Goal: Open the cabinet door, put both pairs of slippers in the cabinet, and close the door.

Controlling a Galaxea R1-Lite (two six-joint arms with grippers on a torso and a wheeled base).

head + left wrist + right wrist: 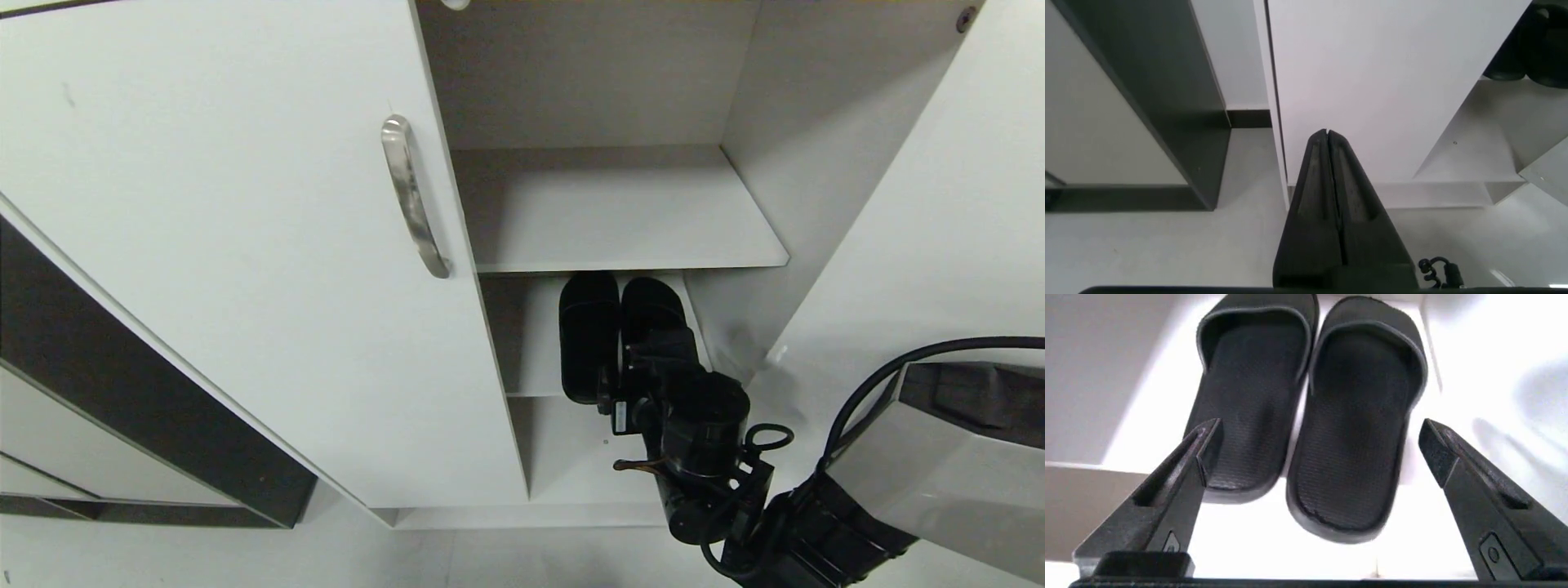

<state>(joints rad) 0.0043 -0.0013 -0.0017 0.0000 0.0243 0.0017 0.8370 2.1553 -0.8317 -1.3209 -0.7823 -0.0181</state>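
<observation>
— How far along?
— The cabinet door (939, 245) is standing open, and one pair of black slippers (588, 327) is lying on the middle shelf (531, 351).
— Grippers?
— The right gripper (1319, 429) is hanging just before them, jaws spread wide, empty. The left gripper (1327, 143) is pressing closed on nothing. The second pair and the closing are likely remaining, though the lower shelf (571, 465) is partly hidden.

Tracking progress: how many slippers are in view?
2, side by side on the cabinet's middle shelf: left slipper, right slipper, beyond the open right gripper. Others may be hidden.
</observation>
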